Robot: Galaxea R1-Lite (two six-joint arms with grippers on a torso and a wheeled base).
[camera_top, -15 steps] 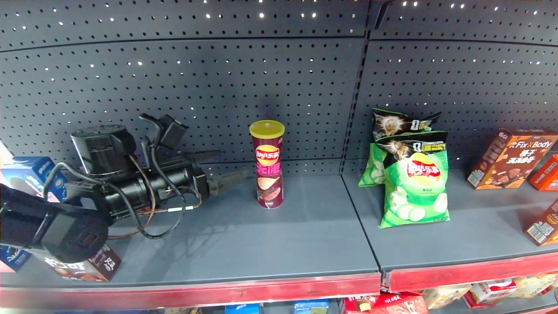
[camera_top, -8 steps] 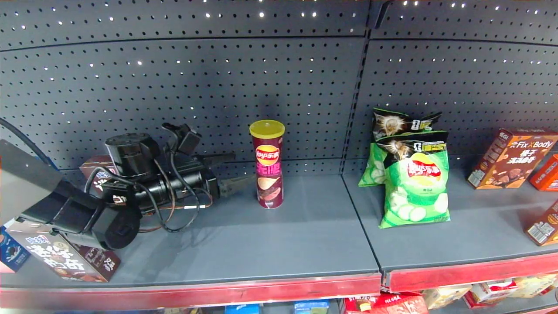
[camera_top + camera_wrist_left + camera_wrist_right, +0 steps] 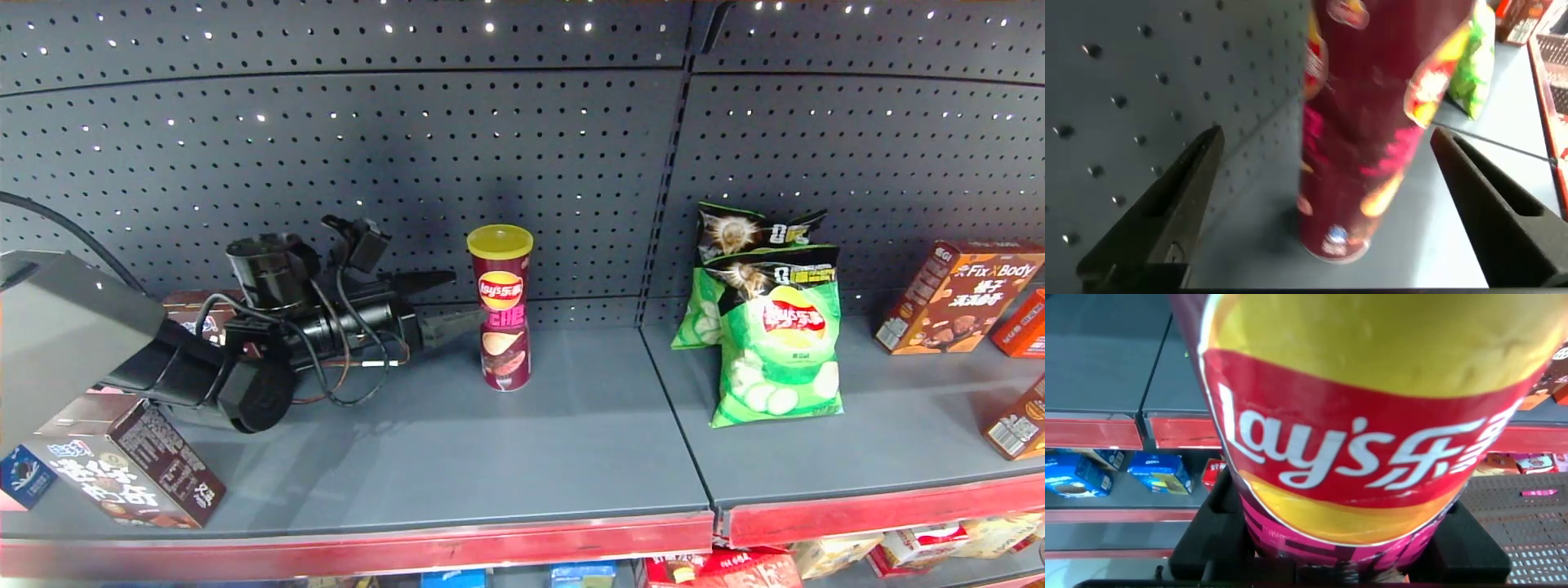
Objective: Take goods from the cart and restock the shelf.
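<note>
A maroon chip can (image 3: 500,310) with a yellow lid stands upright on the grey shelf (image 3: 506,441), near the pegboard back wall. My left gripper (image 3: 453,304) lies level at the can's left side, open. In the left wrist view the can (image 3: 1372,122) stands just ahead of the left gripper (image 3: 1327,139), in line with the gap between its two spread fingers (image 3: 1176,204). My right gripper (image 3: 1347,559) is shut on a second chip can (image 3: 1372,433), red and yellow, held off the shelf in front of the red shelf edge (image 3: 1118,431).
Two green chip bags (image 3: 775,343) lean at the shelf's middle right. Brown and orange boxes (image 3: 951,298) stand at the far right. A brown box (image 3: 131,469) lies at the front left under my left arm. Bare shelf lies in front of the can. Lower shelves hold more goods (image 3: 1094,474).
My left arm has moved right along the shelf, bringing its open gripper up to the maroon can. The boxes at the left have come out from behind it. The can has not moved.
</note>
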